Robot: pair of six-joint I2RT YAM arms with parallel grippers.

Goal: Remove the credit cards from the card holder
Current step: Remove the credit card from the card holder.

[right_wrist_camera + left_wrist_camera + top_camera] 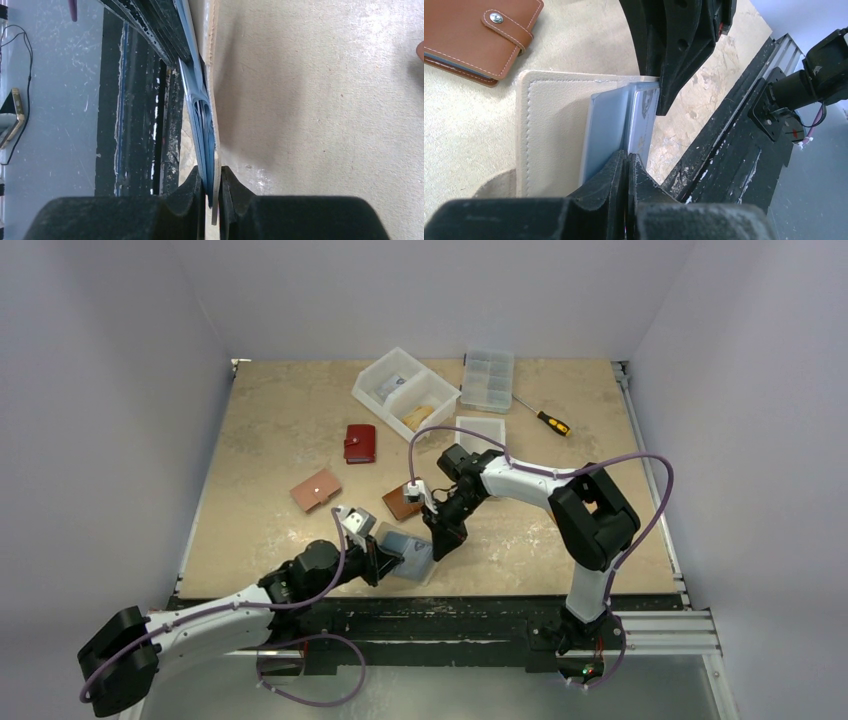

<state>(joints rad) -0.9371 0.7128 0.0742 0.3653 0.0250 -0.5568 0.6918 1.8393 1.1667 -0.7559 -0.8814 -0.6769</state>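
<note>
While your left jaws sit closed on the near end of the beige card holder [549,130], at the surface's [270,420] near edge, your right jaws pinch the far end of its blue sleeves. Credit cards [643,117] are inside, not yet out.

Risk: right jaws seem to hold sleeve and cover together, so a pull would likely drag the holder.

Right wrist shows that stack edge-on. Left wrist shows the card faces.

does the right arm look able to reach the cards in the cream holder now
Likely yes: the left gripper pins the open card holder, and the right gripper has its jaws around the blue sleeves and the edge of the cover together.
</note>
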